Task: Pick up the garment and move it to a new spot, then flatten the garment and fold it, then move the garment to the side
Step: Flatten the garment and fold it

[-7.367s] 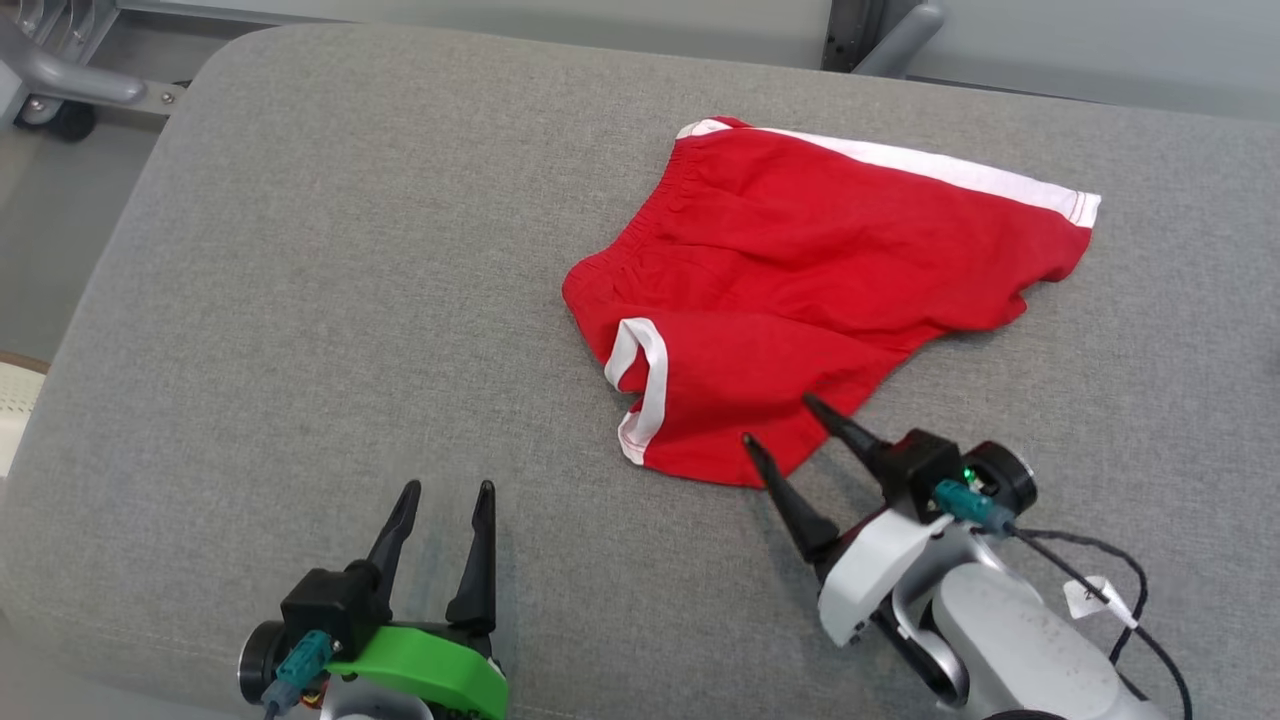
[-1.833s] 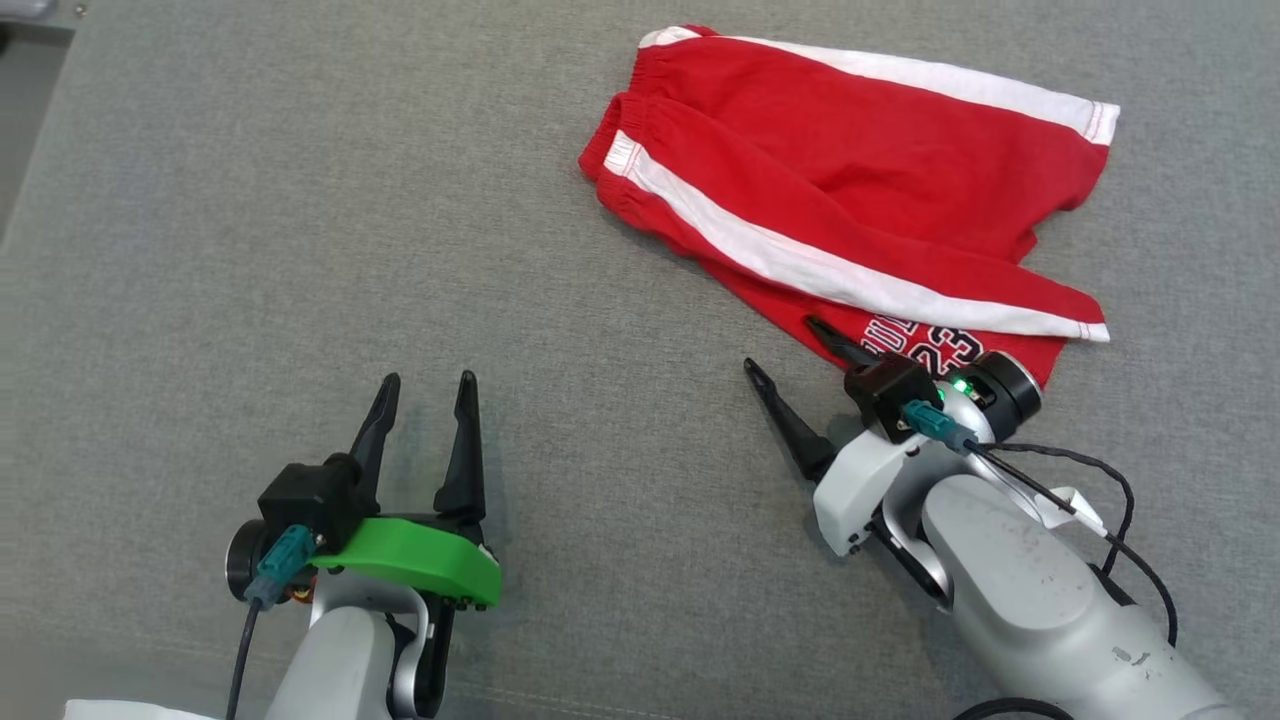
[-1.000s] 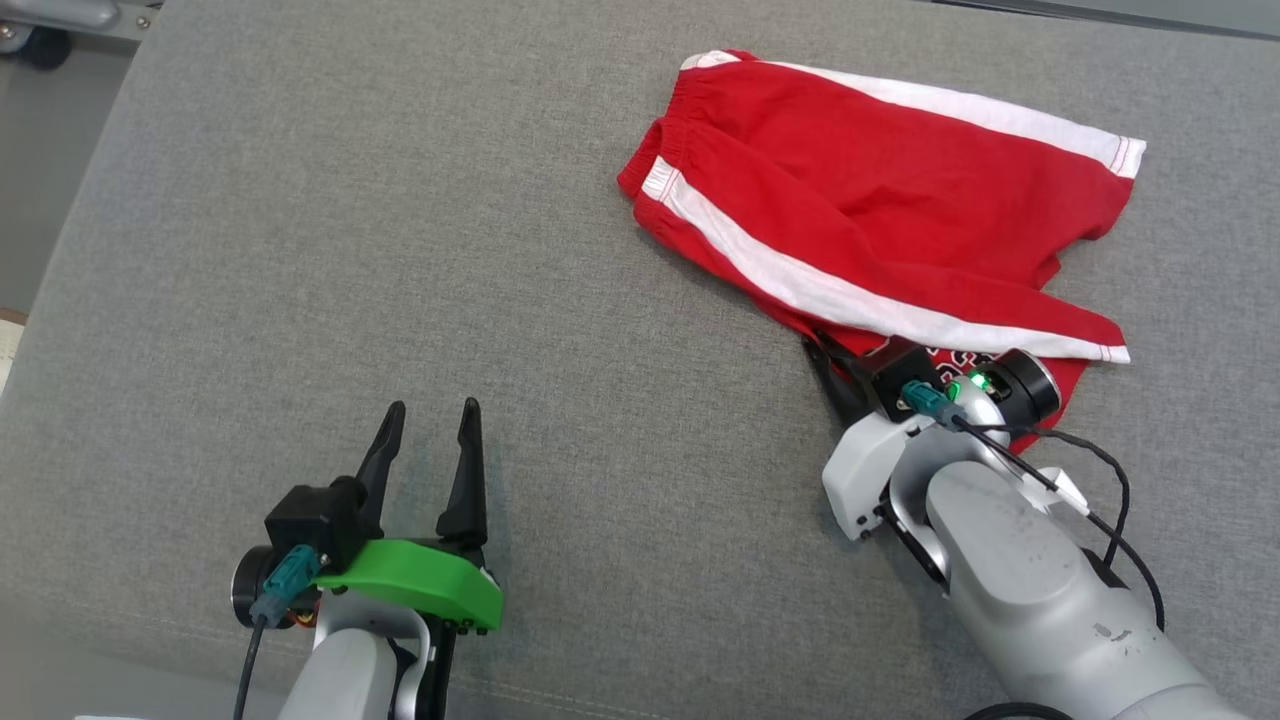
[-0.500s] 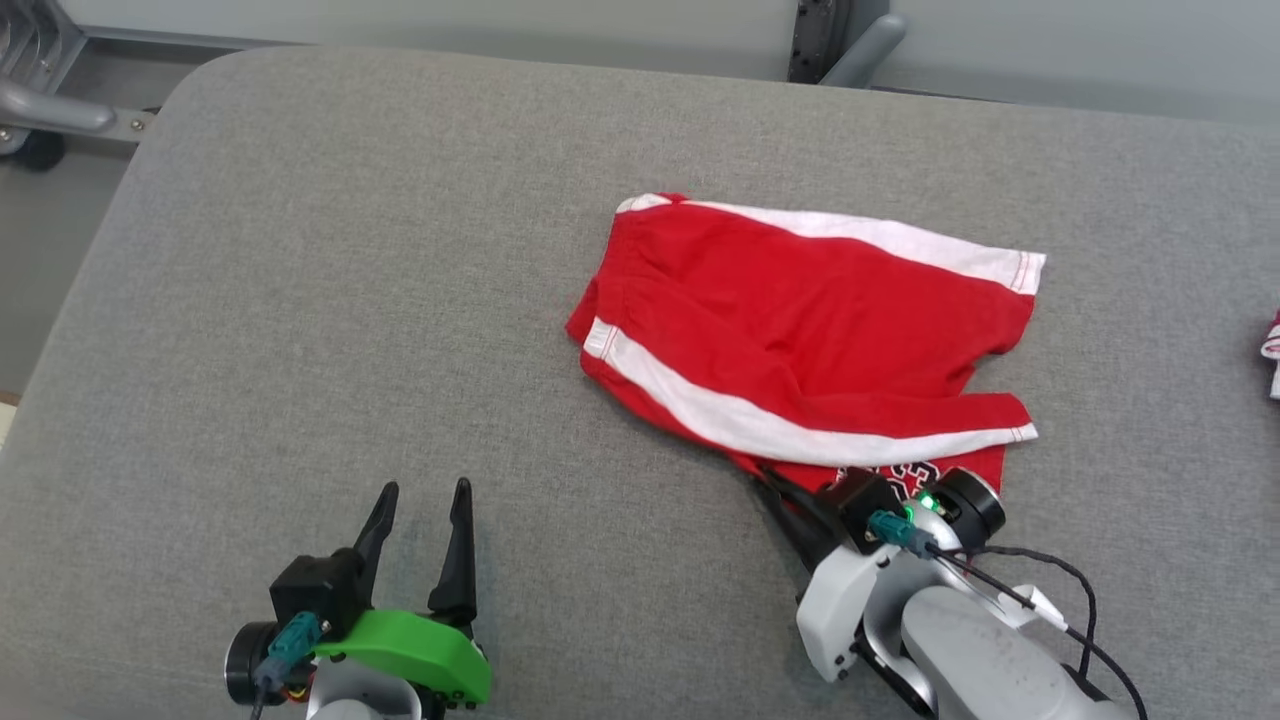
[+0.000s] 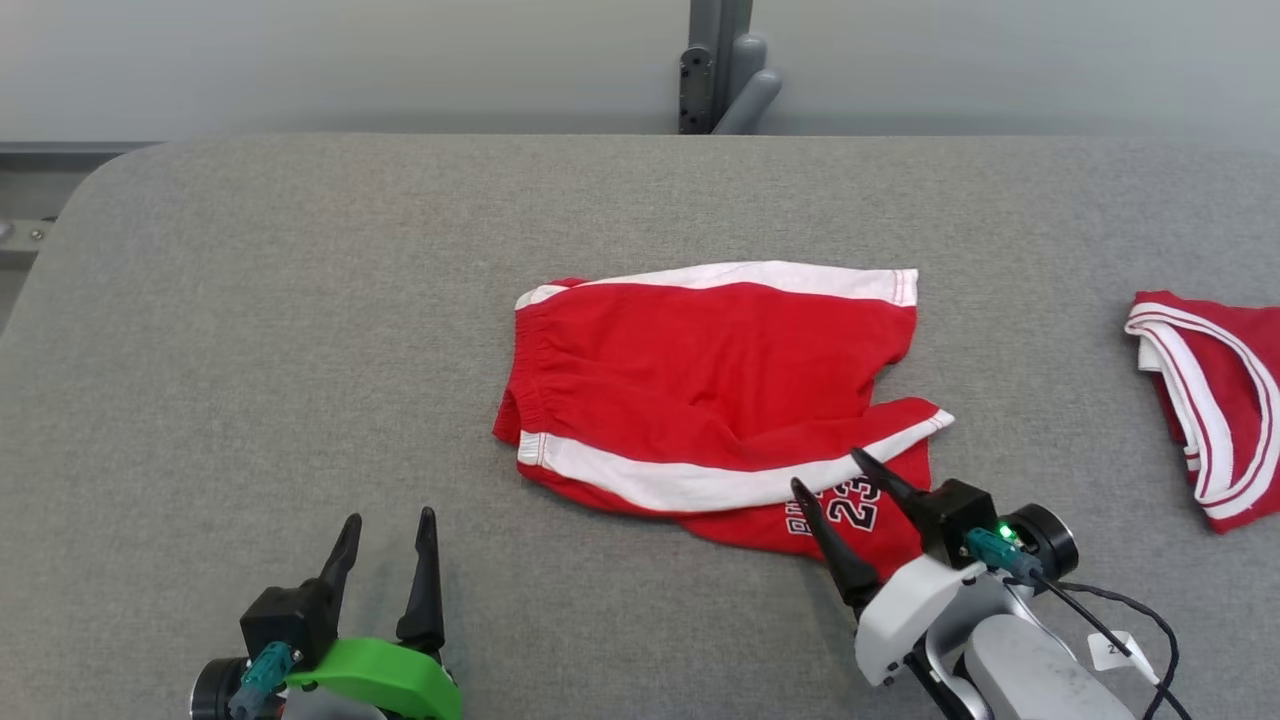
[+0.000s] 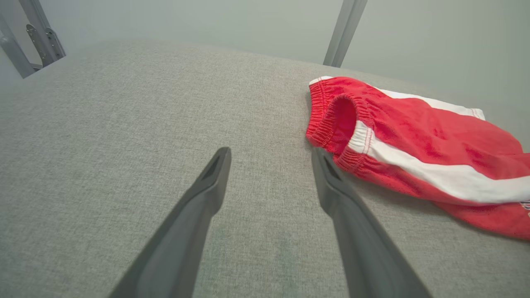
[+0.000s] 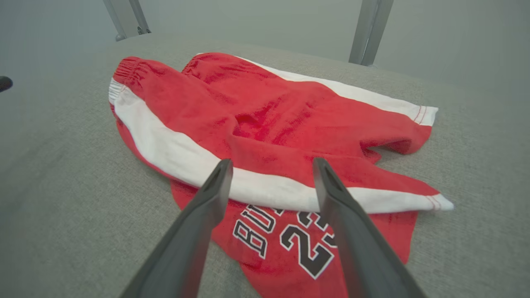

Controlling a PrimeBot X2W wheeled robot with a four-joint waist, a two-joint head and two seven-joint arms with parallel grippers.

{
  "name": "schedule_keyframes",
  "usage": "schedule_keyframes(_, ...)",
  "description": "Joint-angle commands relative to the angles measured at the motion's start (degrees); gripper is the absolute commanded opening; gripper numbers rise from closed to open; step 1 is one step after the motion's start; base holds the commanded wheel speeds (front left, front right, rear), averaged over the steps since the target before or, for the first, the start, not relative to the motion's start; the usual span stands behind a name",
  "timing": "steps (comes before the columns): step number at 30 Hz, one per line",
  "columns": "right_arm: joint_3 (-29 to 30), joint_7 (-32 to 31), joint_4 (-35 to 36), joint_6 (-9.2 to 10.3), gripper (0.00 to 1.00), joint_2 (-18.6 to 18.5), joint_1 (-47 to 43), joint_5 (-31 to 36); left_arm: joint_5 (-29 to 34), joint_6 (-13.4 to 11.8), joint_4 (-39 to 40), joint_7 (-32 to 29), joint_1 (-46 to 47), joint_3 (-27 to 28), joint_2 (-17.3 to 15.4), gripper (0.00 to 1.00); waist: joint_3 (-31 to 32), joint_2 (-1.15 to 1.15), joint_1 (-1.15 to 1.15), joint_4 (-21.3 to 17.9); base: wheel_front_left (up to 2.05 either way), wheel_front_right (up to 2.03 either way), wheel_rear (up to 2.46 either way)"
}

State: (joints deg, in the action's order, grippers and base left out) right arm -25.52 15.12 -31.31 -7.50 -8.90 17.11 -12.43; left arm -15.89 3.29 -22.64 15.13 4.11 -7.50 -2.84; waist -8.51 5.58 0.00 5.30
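The red shorts (image 5: 700,390) lie folded over in the centre of the head view, on the grey padded table (image 5: 250,350). The right gripper (image 5: 825,468) has its fingers spread above the printed lower-right corner and holds nothing. The left gripper (image 5: 390,514), at the lower left, is also spread and empty.

1. Two red garments: the shorts (image 5: 700,370) with white side stripes at the centre of the head view, and a second red garment (image 5: 1215,390) with white trim at the right edge.
2. Two grippers: the left gripper (image 5: 390,516) at the lower left and the right gripper (image 5: 825,468) at the lower right, each with two dark fingers spread apart.
3. One grey padded table (image 5: 250,330).
4. One grey metal post (image 5: 715,65), top centre.
5. One white tag (image 5: 1112,652), lower right corner.
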Motion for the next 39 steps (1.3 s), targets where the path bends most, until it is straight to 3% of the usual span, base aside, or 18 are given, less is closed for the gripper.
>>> schedule_keyframes(1, 1.14, -0.06, 0.67, 0.04, 1.0, 0.11, -1.63, 0.95, 0.54, 0.18, 0.03, -0.03, -0.7, 0.28, -0.14, 1.0, 1.27, 0.0, 0.0, -2.67, 0.0, 0.0, 0.0)
schedule_keyframes(9, 12.97, -0.06, 7.5, 0.04, 1.0, 3.2, -7.13, 6.46, 2.09, -0.26, 1.02, -0.03, -1.83, 2.79, -0.16, 1.0, 2.06, 0.0, 0.0, -7.53, 0.0, 0.0, 0.0)
schedule_keyframes(15, 17.25, -0.06, 10.19, 0.04, 1.0, 4.62, -9.67, 8.47, 2.62, -0.55, 2.3, -0.03, -3.3, 5.17, -0.15, 1.0, 2.46, 0.0, 0.0, -9.65, 0.0, 0.0, 0.0)
schedule_keyframes(32, 20.83, -0.06, 12.22, 0.04, 1.0, 5.8, -10.54, 9.54, 3.33, -0.63, 3.85, -0.03, -3.38, 5.51, -0.16, 1.0, -0.18, 0.0, 0.0, -9.86, 0.0, 0.0, 0.0)
schedule_keyframes(39, 21.31, -0.06, 12.29, 0.04, 1.0, 5.88, -9.12, 9.49, 2.12, 1.17, 2.65, -0.03, 0.01, 3.05, -0.17, 1.0, -3.3, 0.0, 0.0, -9.76, 0.0, 0.0, 0.0)
